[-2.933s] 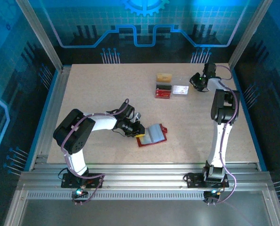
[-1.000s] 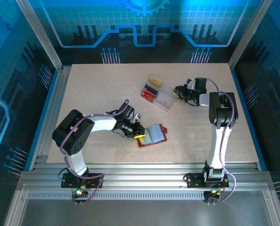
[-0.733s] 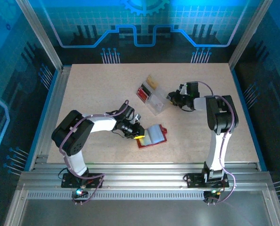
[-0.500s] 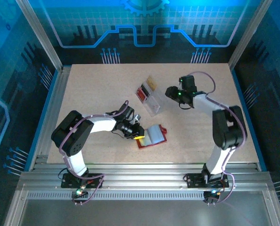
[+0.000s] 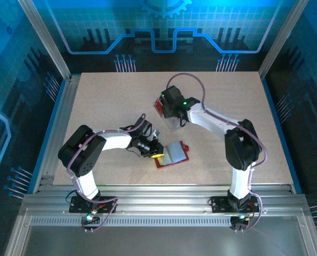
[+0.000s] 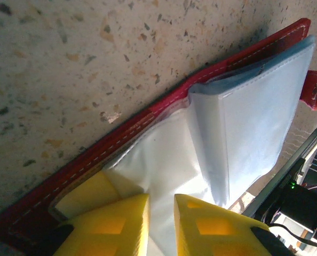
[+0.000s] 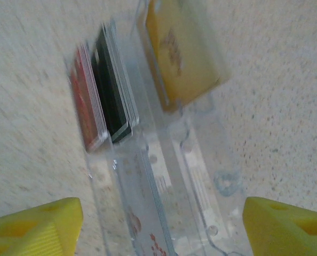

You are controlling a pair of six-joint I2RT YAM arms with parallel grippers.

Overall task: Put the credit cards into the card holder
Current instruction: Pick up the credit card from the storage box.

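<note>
Since the credit cards (image 7: 150, 186) stand on edge in the near bay of the clear box (image 7: 212, 160), packed face to face, they're the awkward bit. They look thin, stiff, light and glossy, so probably slick, with no flat face exposed to grab. Best hold, I reckon: come down over the exposed top edge and pinch one or two across their faces. A loose pinch likely lets them skid.

Right gripper (image 7: 161, 213) hangs over that box, fingers spread wide, nothing in them. Red stack (image 7: 86, 117), black stack (image 7: 116, 101) and tan block (image 7: 182, 53) share the box.

Card holder (image 5: 173, 152) lies open on the table (image 5: 105, 101), apart from the box, nearer the arm bases. Left gripper (image 6: 161, 205) is part open over its clear sleeves, not pinching one. The sleeves look floppy, so a pocket mouth will need holding open for entry.
</note>
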